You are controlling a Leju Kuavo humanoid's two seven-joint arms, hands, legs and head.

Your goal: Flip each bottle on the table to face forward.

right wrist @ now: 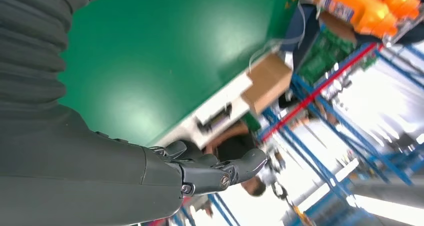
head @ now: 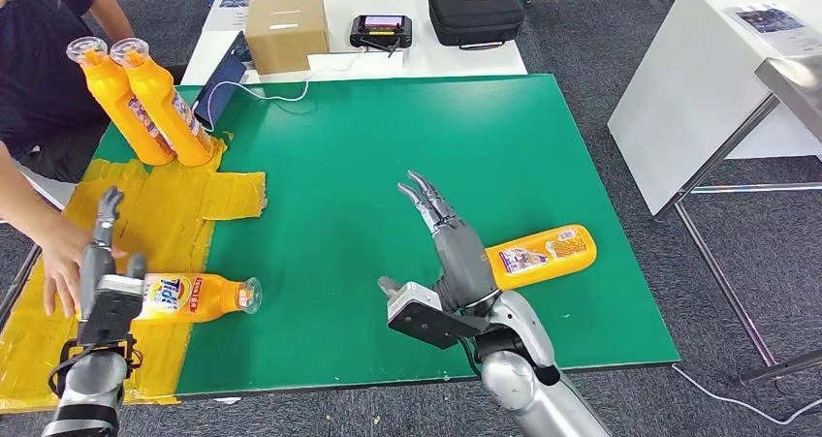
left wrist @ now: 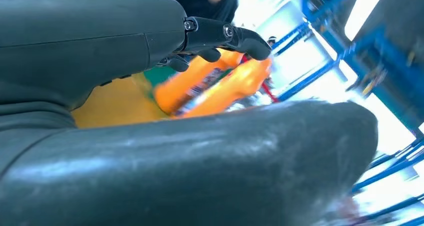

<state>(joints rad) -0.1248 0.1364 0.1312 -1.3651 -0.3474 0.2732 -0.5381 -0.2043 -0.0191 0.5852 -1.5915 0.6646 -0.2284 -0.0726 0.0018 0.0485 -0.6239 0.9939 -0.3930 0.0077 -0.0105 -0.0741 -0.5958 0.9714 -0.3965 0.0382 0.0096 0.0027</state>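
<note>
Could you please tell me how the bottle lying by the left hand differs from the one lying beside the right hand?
The left bottle lies on the yellow tape patch with its Tide label showing, partly behind the left hand. The right bottle lies on the bare green mat, showing a smaller multicoloured label, just beyond the right hand. Both are orange and on their sides.

Head view looks down and forward over the green table (head: 504, 146); both close wrist views share its 11 o'clock upright orange bottles (head: 145, 108).
</note>
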